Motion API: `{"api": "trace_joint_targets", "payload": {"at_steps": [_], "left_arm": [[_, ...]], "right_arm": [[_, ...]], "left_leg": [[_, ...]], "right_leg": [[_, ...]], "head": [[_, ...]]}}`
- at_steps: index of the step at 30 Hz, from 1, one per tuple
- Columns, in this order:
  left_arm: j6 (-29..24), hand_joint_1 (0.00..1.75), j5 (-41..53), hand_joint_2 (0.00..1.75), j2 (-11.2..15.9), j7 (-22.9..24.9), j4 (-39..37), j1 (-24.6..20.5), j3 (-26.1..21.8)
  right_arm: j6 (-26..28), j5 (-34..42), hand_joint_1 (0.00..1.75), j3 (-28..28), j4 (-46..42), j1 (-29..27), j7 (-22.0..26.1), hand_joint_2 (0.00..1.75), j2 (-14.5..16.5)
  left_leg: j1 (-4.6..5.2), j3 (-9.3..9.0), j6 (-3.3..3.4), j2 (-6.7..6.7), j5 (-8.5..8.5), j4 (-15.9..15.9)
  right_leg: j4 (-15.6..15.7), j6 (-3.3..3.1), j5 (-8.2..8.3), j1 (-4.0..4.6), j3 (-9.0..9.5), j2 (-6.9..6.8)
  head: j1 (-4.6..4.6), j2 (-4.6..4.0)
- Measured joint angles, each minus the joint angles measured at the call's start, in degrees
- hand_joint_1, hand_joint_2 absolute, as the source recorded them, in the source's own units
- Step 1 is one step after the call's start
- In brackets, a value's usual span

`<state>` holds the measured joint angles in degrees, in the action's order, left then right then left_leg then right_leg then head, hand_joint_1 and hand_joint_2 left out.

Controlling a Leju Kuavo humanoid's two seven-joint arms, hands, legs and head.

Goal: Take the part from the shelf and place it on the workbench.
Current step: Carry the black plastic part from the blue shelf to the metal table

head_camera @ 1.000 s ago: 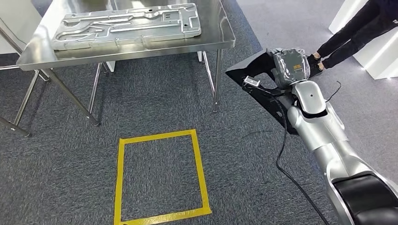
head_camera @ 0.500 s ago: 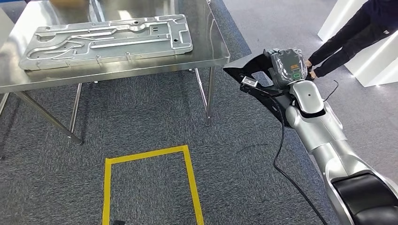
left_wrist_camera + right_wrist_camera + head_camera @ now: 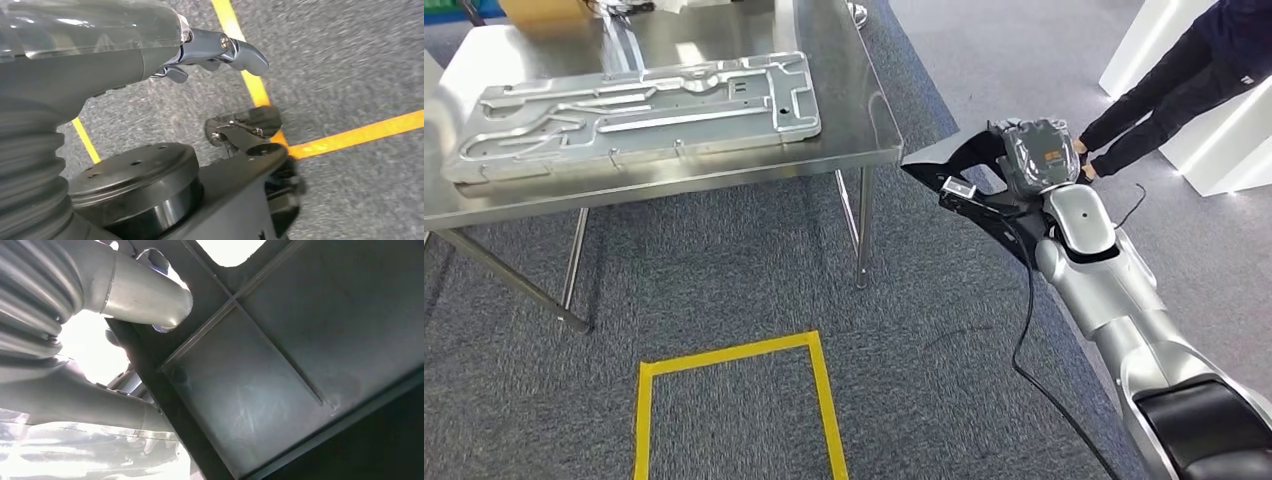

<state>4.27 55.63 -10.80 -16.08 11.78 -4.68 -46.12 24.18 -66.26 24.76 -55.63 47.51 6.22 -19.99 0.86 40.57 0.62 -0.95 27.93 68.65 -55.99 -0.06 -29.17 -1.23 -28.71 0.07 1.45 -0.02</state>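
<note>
The view has shifted slightly while the right hand (image 3: 1036, 155) still clamps the black part (image 3: 969, 175)

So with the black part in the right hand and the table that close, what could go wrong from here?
The black part juts sideways past the right hand, and its tip sits near the steel workbench corner, so it could clip the edge. A large metal plate already covers much of the top, leaving little bare space for placing. A black cable hangs off the arm and might snag.
</note>
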Motion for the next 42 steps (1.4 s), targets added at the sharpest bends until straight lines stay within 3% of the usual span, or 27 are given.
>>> {"api": "trace_joint_targets", "payload": {"at_steps": [2, 3, 5, 7, 9, 11, 12, 14, 15, 17, 18, 19, 20, 23, 24, 26, 28, 30, 32, 34, 35, 36, 37, 39, 40, 41, 42], "left_arm": [[0.0, 0.0, 0.0, 1.75, 0.0, 0.1, 0.0, 0.2, -0.2], [0.0, 0.0, 0.0, 1.75, 0.0, 0.2, 0.0, 0.3, -0.2], [0.0, 0.0, 0.0, 1.75, 0.0, 0.2, 0.0, 0.4, -0.2], [0.0, 0.0, 0.0, 1.75, -0.1, 0.2, -0.1, 0.5, -0.4], [0.0, 0.0, 0.0, 1.75, -0.2, 0.2, -0.2, 0.4, -0.5], [0.0, 0.0, 0.0, 1.75, -0.2, 0.2, -0.2, 0.3, -0.6], [0.1, 0.0, 0.1, 1.75, -0.2, 0.1, -0.2, 0.3, -0.6], [0.2, 0.0, 0.1, 1.75, -0.3, 0.0, -0.2, 0.3, -0.7], [0.3, 0.0, 0.2, 1.75, -0.3, 0.0, -0.2, 0.3, -0.7], [0.4, 0.0, 0.2, 1.75, -0.3, 0.0, -0.2, 0.3, -0.9], [0.4, 0.0, 0.2, 1.75, -0.3, 0.0, -0.2, 0.4, -1.0], [0.4, 0.0, 0.2, 1.75, -0.3, 0.0, -0.2, 0.5, -1.1], [0.4, 0.0, 0.2, 1.75, -0.3, 0.0, -0.2, 0.6, -1.1], [0.4, 0.0, 0.2, 1.75, -0.8, 0.0, -0.5, 0.9, -1.2], [0.4, 0.0, 0.2, 1.75, -0.9, 0.0, -0.6, 0.9, -1.2], [0.4, 0.0, 0.2, 1.75, -0.9, 0.0, -0.7, 0.7, -1.2], [0.4, 0.0, 0.3, 1.75, -0.8, 0.0, -0.7, 0.4, -1.2], [0.4, 0.0, 0.2, 1.75, -0.7, -0.1, -0.7, 0.2, -1.3], [0.4, 0.0, 0.1, 1.75, -0.7, 0.0, -0.7, 0.4, -1.3], [0.5, 0.0, 0.0, 1.75, -0.6, 0.0, -0.7, 0.7, -1.5], [0.6, 0.0, 0.0, 1.75, -0.6, 0.0, -0.7, 0.9, -1.6], [0.7, 0.0, 0.0, 1.75, -0.6, 0.0, -0.7, 1.0, -1.6], [0.8, 0.0, 0.0, 1.75, -0.6, 0.0, -0.7, 1.1, -1.7], [0.9, 0.0, -0.2, 1.75, -0.6, 0.0, -0.7, 1.5, -1.9], [1.0, 0.0, -0.2, 1.75, -0.6, 0.0, -0.7, 1.6, -2.0], [1.0, 0.0, -0.4, 1.75, -0.6, 0.0, -0.7, 1.6, -2.2], [1.0, 0.0, -0.5, 1.75, -0.5, 0.0, -0.7, 1.3, -2.4]], "right_arm": [[-0.1, -0.1, 1.75, 0.0, 0.0, -0.6, 0.0, 1.75, 0.0], [-0.1, -0.1, 1.75, 0.0, 0.0, -0.8, 0.0, 1.75, 0.0], [-0.3, -0.2, 1.75, 0.0, -0.1, -1.0, 0.0, 1.75, 0.0], [-1.0, -0.1, 1.75, 0.0, -0.1, -0.8, 0.0, 1.75, 0.0], [-2.3, 0.3, 1.75, 0.0, -0.1, -0.3, 0.2, 1.75, 0.0], [-3.8, 1.3, 1.75, -0.1, 0.1, 0.5, 0.8, 1.75, 0.0], [-4.4, 1.7, 1.75, -0.1, 0.2, 1.1, 1.3, 1.75, 0.0], [-5.4, 2.5, 1.75, 0.0, 1.0, 2.6, 2.2, 1.75, 0.2], [-5.8, 2.8, 1.75, 0.0, 1.5, 3.3, 2.6, 1.75, 0.3], [-6.1, 3.2, 1.75, 0.1, 2.6, 4.0, 3.1, 1.75, 0.5], [-6.1, 3.3, 1.75, 0.2, 3.1, 4.1, 3.3, 1.75, 0.7], [-6.1, 3.5, 1.75, 0.2, 3.7, 4.2, 3.4, 1.75, 0.8], [-6.0, 3.6, 1.75, 0.2, 4.2, 4.4, 3.5, 1.75, 0.9], [-5.5, 4.3, 1.75, 0.3, 5.9, 4.5, 4.1, 1.75, 1.0], [-5.3, 4.6, 1.75, 0.3, 6.3, 4.5, 4.3, 1.75, 1.0], [-4.8, 5.0, 1.75, 0.3, 6.7, 4.6, 4.8, 1.75, 0.9], [-4.3, 5.1, 1.75, 0.3, 6.7, 4.7, 4.8, 1.75, 0.9], [-4.2, 5.1, 1.75, 0.4, 6.7, 4.3, 4.7, 1.75, 1.0], [-4.7, 5.0, 1.75, 0.5, 6.5, 3.8, 4.6, 1.75, 1.2], [-5.5, 4.8, 1.75, 0.6, 6.4, 3.3, 4.5, 1.75, 1.3], [-5.9, 4.7, 1.75, 0.6, 6.4, 3.1, 4.5, 1.75, 1.4], [-6.3, 4.5, 1.75, 0.7, 6.4, 2.9, 4.5, 1.75, 1.5], [-6.6, 4.4, 1.75, 0.8, 6.5, 2.7, 4.5, 1.75, 1.7], [-6.9, 4.2, 1.75, 1.1, 6.6, 2.0, 4.5, 1.75, 2.3], [-7.0, 4.2, 1.75, 1.3, 6.6, 1.8, 4.6, 1.75, 2.6], [-7.0, 4.1, 1.75, 1.4, 6.5, 1.7, 4.6, 1.75, 2.8], [-7.1, 3.9, 1.75, 1.5, 6.2, 1.7, 4.7, 1.75, 3.1]], "left_leg": [[-0.46, 4.44, -0.48, 0.16, 0.12, 5.9], [-0.67, 5.54, -0.67, 0.23, -1.5, 5.9], [-0.99, 4.83, -0.91, 0.45, -7.26, -0.3], [-0.9, 2.39, -0.81, 0.59, -10.19, -6.7], [-0.58, 0.65, 0.08, 0.55, -8.5, -8.7], [-0.57, -0.84, 1.28, 0.41, -6.69, -9.5], [-0.65, -1.79, 1.72, 0.34, -6.01, -10.0], [-0.77, -3.85, 2.35, 0.23, -4.74, -10.5], [-0.7, -4.81, 2.58, 0.18, -4.01, -10.7], [-0.53, -6.9, 2.83, -0.09, -2.43, -10.9], [-0.44, -8.11, 2.9, -0.25, -1.56, -10.9], [-0.32, -9.42, 2.96, -0.39, -0.65, -11.0], [-0.17, -10.79, 3.0, -0.49, 0.29, -11.0], [0.1, -14.2, 2.83, -0.88, 3.03, -11.5], [0.21, -15.32, 2.68, -1.03, 3.59, -11.7], [0.6, -16.29, 2.11, -1.04, 3.16, -10.7], [0.72, -14.13, 1.29, -0.58, 0.81, -5.9], [0.33, -9.07, 0.52, -0.11, 0.69, 1.0], [-0.25, -3.77, -0.1, 0.06, 5.15, 5.0], [-0.68, -0.48, -0.63, 0.21, 10.38, 4.8], [-0.86, 0.44, -0.83, 0.32, 11.56, 3.4], [-1.03, 1.02, -0.97, 0.44, 10.85, 1.2], [-1.19, 1.34, -1.07, 0.53, 7.36, -1.9], [-1.32, 1.28, -0.96, 0.69, -3.62, -7.7], [-1.25, 0.95, -0.7, 0.72, -7.76, -9.0], [-1.08, 0.51, -0.25, 0.81, -9.39, -9.1], [-0.93, -0.1, 0.3, 0.84, -8.77, -8.6]], "right_leg": [[0.4, 0.09, -1.31, -0.1, 2.07, 0.03], [0.4, 0.21, -2.09, -0.19, 3.11, 0.06], [0.5, 0.6, -3.82, -0.44, 5.23, 0.15], [1.0, 1.32, -5.36, -0.55, 6.92, 0.25], [2.0, 2.25, -6.04, -0.46, 8.38, 0.34], [0.6, 3.05, -4.84, -0.51, 8.62, 0.43], [-2.3, 3.31, -3.58, -0.58, 7.38, 0.41], [-10.5, 3.49, -2.44, -0.56, 1.76, 0.32], [-14.2, 3.49, -3.38, -0.44, -1.57, 0.25], [-17.9, 3.41, -7.49, -0.14, -7.14, 0.22], [-17.6, 3.22, -9.11, 0.07, -8.98, 0.22], [-16.0, 2.87, -9.39, 0.35, -10.2, 0.22], [-13.3, 2.27, -7.7, 0.73, -10.87, 0.2], [-3.9, -0.15, 5.49, 2.34, -11.09, 0.49], [-2.4, -0.61, 8.02, 2.67, -10.71, 0.72], [-1.3, -0.96, 7.63, 2.44, -9.02, 1.08], [-0.4, -1.25, 6.69, 1.87, -6.69, 0.99], [0.1, -1.37, 5.36, 1.49, -4.54, 0.87], [0.2, -1.21, 3.53, 1.08, -2.5, 0.91], [0.3, -0.88, 1.67, 0.62, -0.36, 0.99], [0.3, -0.71, 0.76, 0.44, 0.72, 1.01], [0.3, -0.51, -0.22, 0.3, 1.87, 1.01], [0.3, -0.3, -1.3, 0.2, 3.02, 0.99], [0.2, 0.35, -3.74, 0.19, 5.45, 1.17], [0.2, 0.79, -4.78, 0.22, 6.47, 1.33], [0.4, 1.28, -5.53, 0.18, 7.43, 1.61], [0.9, 1.83, -6.13, 0.09, 8.33, 1.82]], "head": [[-0.01, 0.0], [-0.02, 0.0], [-0.02, 0.0], [-0.01, 0.0], [-0.01, 0.0], [-0.05, 0.0], [-0.04, 0.0], [-0.07, 0.0], [-0.05, 0.0], [-0.07, 0.0], [-0.07, 0.0], [-0.08, 0.0], [-0.08, 0.0], [-0.14, 0.0], [-0.19, 0.0], [-0.28, 0.0], [-0.25, 0.0], [-0.24, 0.0], [-0.25, 0.0], [-0.25, 0.0], [-0.25, 0.0], [-0.25, 0.0], [-0.25, 0.0], [-0.25, 0.0], [-0.25, 0.0], [-0.25, 0.0], [-0.23, 0.0]]}}
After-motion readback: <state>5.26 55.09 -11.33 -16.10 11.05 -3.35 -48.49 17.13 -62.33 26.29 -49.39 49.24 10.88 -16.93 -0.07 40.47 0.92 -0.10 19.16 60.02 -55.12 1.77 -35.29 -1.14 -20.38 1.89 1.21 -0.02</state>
